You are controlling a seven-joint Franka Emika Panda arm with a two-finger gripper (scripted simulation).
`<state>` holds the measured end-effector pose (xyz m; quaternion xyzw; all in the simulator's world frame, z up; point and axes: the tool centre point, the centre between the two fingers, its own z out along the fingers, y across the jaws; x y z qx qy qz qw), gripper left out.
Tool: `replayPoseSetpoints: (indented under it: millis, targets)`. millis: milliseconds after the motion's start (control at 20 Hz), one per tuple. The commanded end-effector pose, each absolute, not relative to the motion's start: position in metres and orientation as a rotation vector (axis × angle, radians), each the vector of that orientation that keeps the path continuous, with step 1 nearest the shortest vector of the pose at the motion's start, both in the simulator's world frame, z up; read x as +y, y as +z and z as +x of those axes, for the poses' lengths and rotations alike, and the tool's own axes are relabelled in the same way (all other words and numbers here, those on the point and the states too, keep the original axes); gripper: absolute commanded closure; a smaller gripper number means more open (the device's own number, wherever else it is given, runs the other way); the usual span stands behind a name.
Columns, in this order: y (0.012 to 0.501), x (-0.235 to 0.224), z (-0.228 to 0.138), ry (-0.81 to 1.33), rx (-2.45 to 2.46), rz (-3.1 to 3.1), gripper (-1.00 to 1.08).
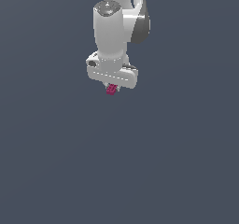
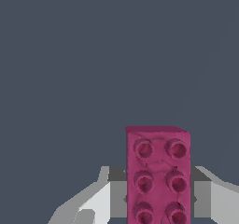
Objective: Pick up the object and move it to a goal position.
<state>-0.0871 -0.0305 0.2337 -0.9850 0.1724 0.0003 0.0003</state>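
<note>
The magenta oblong block (image 1: 111, 89) with small bumps shows just below the white gripper (image 1: 112, 87) in the exterior view, in the upper middle of the picture. In the wrist view the block (image 2: 157, 174) stands between the two grey fingers (image 2: 117, 197), with its studded face toward the camera. The gripper (image 2: 157, 199) is shut on the block. The fingertips are just visible below the hand in the exterior view.
A plain dark grey-blue surface (image 1: 119, 171) fills both views. The white arm (image 1: 112, 27) reaches down from the top of the exterior view. No other object shows.
</note>
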Motion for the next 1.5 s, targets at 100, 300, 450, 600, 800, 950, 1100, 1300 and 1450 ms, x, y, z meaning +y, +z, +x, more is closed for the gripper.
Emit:
replayPoseSetpoints:
  millis: [100, 300, 450, 600, 800, 950, 1100, 1300, 1450]
  targets:
    - [0.283, -0.032, -0.100, 0.000, 0.542, -3.094, 1.08]
    - [0.323, -0.032, -0.110, 0.000, 0.542, -3.095, 1.08]
    - [0.349, -0.033, -0.116, 0.000, 0.542, -3.095, 1.08]
    - [0.371, -0.033, -0.121, 0.000, 0.541, -3.095, 1.08]
    - [0.394, -0.034, -0.125, 0.000, 0.541, -3.095, 1.08]
    - [0.405, -0.034, -0.127, 0.000, 0.541, -3.095, 1.08]
    - [0.412, -0.034, -0.128, 0.000, 0.540, -3.095, 1.08]
    - [0.415, -0.034, -0.128, 0.000, 0.540, -3.095, 1.08]
    - [0.413, -0.034, -0.127, 0.000, 0.540, -3.095, 1.08]
